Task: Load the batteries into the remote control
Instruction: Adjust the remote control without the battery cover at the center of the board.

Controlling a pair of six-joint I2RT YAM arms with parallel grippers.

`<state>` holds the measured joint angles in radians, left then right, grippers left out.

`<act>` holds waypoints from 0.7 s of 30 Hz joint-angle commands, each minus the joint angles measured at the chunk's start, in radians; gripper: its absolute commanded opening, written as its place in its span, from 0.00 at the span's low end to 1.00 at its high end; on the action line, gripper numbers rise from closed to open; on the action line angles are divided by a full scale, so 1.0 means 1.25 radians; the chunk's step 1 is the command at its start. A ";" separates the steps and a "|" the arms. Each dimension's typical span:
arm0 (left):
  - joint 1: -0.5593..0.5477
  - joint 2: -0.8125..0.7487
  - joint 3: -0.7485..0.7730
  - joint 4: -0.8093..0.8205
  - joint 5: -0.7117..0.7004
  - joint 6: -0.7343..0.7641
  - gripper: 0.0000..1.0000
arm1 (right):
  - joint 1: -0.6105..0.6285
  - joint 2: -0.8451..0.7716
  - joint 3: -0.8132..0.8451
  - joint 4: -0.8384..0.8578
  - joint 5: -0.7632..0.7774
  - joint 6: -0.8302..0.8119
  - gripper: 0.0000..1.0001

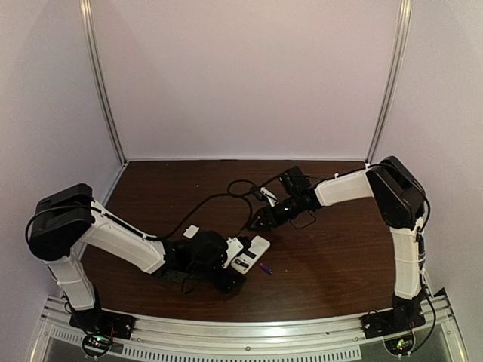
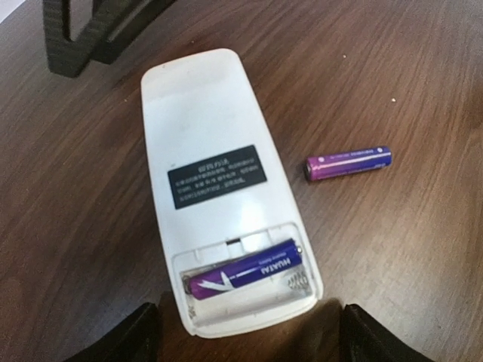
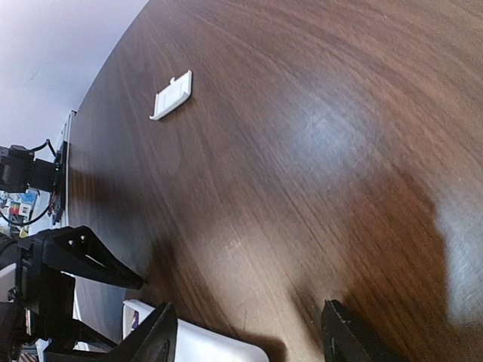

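Note:
The remote control (image 2: 211,128) lies white face up on the dark wooden table, its battery bay uncovered at the near end. One purple-blue battery (image 2: 241,275) sits in the bay's far slot; the near slot is bare. The other battery (image 2: 348,162) lies loose on the wood to the remote's right (image 1: 265,268). My left gripper (image 2: 249,339) is open, its fingers standing either side of the remote's bay end without touching it. My right gripper (image 3: 249,339) hangs open over bare wood by the remote's (image 3: 204,343) other end, holding nothing.
A small loose white cover piece (image 3: 173,96) lies on the table left of the remote (image 1: 191,231). Black cables (image 1: 234,192) trail across the middle of the table behind the right gripper (image 1: 260,219). White walls enclose the back and sides.

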<state>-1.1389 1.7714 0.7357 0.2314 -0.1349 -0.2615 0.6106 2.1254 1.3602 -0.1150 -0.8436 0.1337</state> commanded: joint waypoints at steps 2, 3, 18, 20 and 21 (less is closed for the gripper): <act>-0.003 0.041 0.024 -0.030 -0.077 0.012 0.83 | 0.005 -0.012 -0.052 0.002 0.005 -0.018 0.65; -0.003 0.043 0.026 -0.032 -0.080 0.012 0.82 | 0.005 -0.016 -0.064 0.006 0.006 -0.017 0.65; -0.001 0.037 0.018 -0.031 -0.052 0.011 0.70 | 0.005 -0.084 -0.135 -0.019 0.060 -0.039 0.74; 0.005 0.016 0.002 -0.015 -0.012 0.013 0.78 | 0.005 -0.098 -0.144 -0.024 0.067 -0.045 0.77; 0.014 0.003 -0.007 -0.007 0.014 0.011 0.82 | 0.005 -0.106 -0.145 -0.029 0.072 -0.049 0.77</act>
<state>-1.1393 1.7992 0.7658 0.2409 -0.1993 -0.2588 0.6113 2.0377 1.2095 -0.1005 -0.8097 0.0948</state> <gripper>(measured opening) 0.764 0.762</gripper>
